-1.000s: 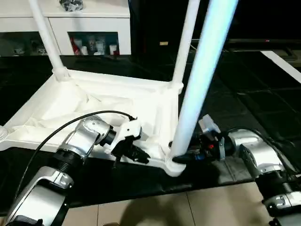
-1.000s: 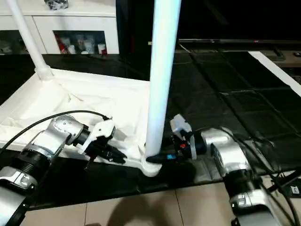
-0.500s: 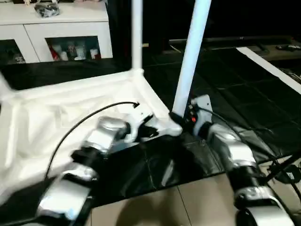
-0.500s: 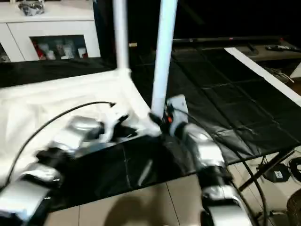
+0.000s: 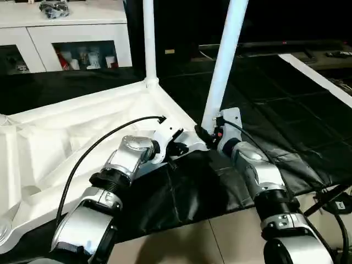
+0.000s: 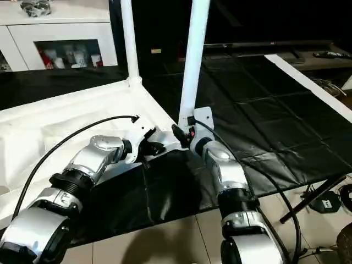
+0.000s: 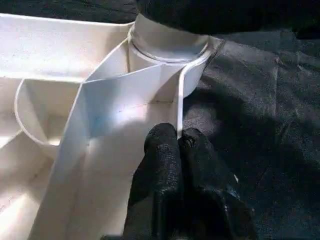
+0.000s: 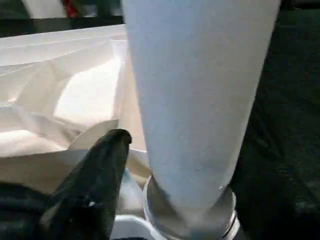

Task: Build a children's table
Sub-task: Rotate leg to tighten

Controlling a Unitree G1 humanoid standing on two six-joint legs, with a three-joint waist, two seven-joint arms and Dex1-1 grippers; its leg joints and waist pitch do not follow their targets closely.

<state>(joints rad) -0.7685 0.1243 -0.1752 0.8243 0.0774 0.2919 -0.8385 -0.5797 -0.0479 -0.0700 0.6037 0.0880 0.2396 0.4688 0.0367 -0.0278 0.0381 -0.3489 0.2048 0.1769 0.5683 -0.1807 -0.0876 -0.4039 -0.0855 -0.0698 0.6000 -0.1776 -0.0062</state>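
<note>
Left wrist view: ribbed underside.

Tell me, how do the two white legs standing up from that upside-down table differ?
The near leg stands at the corner beside both grippers; the far leg stands at the corner farther back, toward the cabinet, with no gripper by it. The near leg looks thicker and leans right toward its top; the far leg looks thinner and stands straight. Both are white, round and seated in corner sockets of the table top.
</note>
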